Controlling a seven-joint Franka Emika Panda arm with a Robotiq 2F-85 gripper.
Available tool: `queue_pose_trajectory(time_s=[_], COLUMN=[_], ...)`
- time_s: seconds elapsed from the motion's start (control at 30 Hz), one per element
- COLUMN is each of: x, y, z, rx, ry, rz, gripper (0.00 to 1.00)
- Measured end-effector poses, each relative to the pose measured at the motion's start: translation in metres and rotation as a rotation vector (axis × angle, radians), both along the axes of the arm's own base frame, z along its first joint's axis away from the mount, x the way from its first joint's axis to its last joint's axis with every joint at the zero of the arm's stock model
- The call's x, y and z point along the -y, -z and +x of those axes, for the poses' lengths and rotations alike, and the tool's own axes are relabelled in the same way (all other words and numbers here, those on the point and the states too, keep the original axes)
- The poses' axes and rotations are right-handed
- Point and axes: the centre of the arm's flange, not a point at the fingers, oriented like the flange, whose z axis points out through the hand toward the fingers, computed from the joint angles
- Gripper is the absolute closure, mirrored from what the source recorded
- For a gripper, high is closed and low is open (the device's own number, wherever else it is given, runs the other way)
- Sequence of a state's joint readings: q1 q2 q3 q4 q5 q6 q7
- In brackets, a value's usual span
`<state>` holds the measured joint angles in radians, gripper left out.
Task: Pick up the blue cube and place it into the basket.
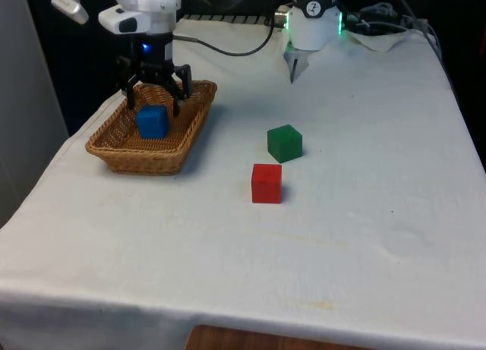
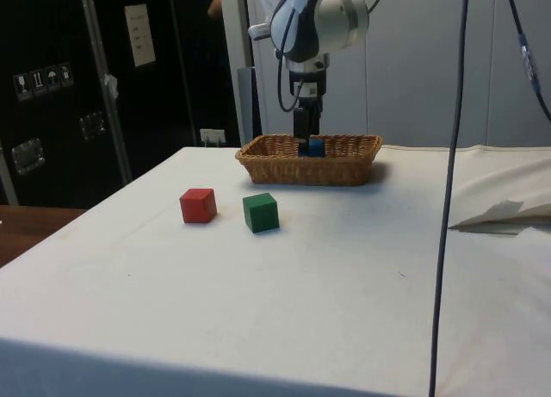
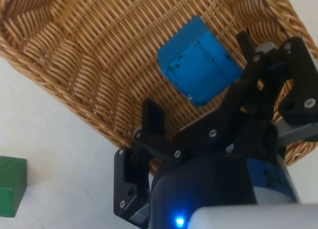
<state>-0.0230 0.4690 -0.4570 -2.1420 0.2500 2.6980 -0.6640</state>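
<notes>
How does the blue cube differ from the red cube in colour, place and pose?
The blue cube is blue; the red cube is red. The blue cube lies inside the wicker basket, while the red cube stands on the white cloth beside the green cube. The blue cube sits flat on the weave below the gripper; the red cube also sits flat. Both are plain cubes of similar size.

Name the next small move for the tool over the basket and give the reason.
Probably lift the tool straight up out of the basket. The blue cube already lies on the basket's woven floor, and in the wrist view the open fingers stand apart from it, so it looks released. A straight rise should keep the fingers off the cube and the rim.
</notes>
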Motion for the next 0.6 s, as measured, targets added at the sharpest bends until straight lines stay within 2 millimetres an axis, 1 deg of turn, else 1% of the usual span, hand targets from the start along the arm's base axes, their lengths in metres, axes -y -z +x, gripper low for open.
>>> queue_pose_trajectory(time_s=[0.23, 0.53, 0.6], x=[0.000, -0.004, -0.005], y=[-0.005, -0.025, -0.028], z=[0.001, 0.000, 0.000], rx=[0.004, 0.018, 0.021], ry=[0.002, 0.004, 0.004], rz=[0.006, 0.034, 0.036], gripper=[0.00, 0.00, 0.00])
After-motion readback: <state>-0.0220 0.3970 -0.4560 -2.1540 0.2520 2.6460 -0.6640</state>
